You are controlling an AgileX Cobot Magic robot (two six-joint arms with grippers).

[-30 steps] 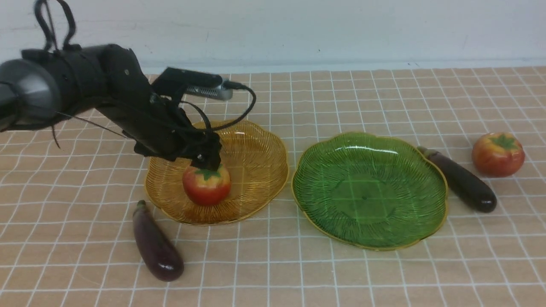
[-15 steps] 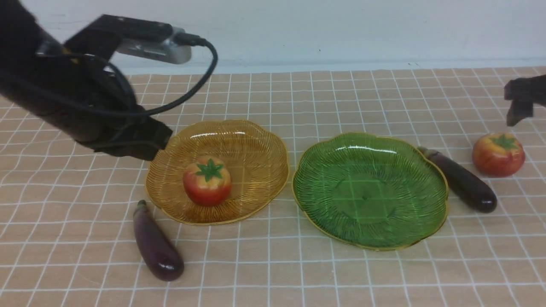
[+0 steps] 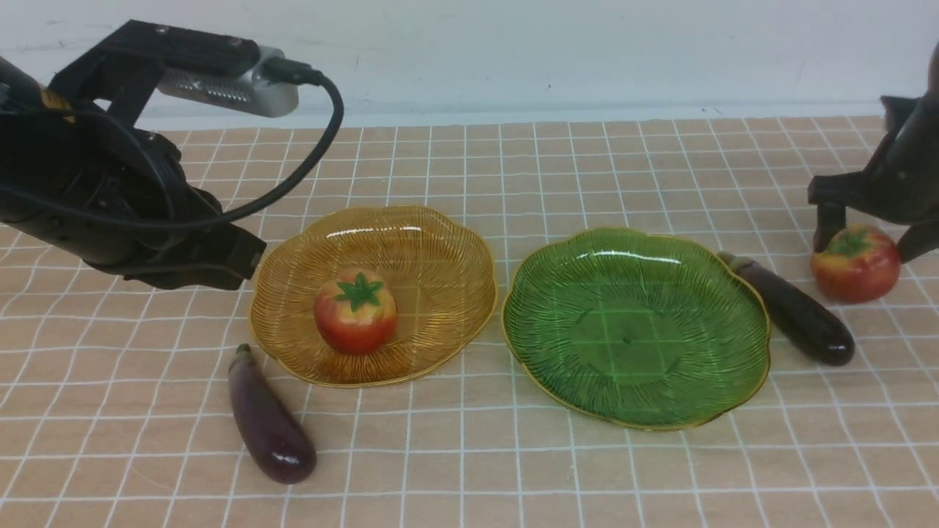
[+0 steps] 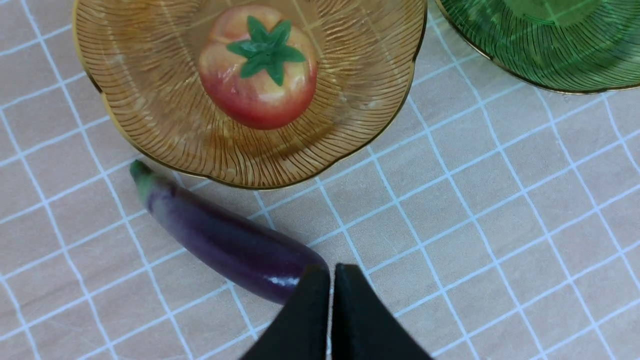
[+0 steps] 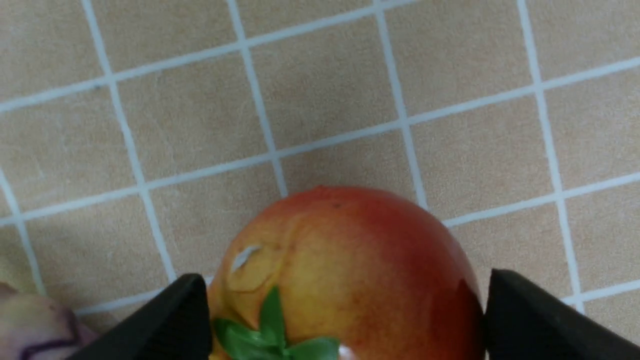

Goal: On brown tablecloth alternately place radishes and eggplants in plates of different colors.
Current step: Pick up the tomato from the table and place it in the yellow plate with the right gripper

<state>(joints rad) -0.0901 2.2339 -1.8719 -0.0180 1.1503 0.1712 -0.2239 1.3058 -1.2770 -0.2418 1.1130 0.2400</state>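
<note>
**Front view.** Brown tablecloth covers the bench. Amber plate sits left of centre and green plate at its 3 o'clock, rims just apart. First radish sits upright in the amber plate, leaf up. Green plate holds nothing. Left eggplant lies on the cloth at the amber plate's 7 o'clock, stem end just beside the rim. Right eggplant lies at the green plate's 3 o'clock, stem end by the rim. Second radish is on the cloth near that eggplant's 2 o'clock. Left gripper hangs at the amber plate's 9 o'clock; its jaws are not readable here. Right gripper straddles the second radish.

**Left wrist view.** Left gripper has its fingers pressed together, nothing between them. Its tip overlaps the fat end of the left eggplant; height above it cannot be told.

**Right wrist view.** Right gripper has its fingers spread, one on each flank of the second radish. Contact cannot be told.
</note>
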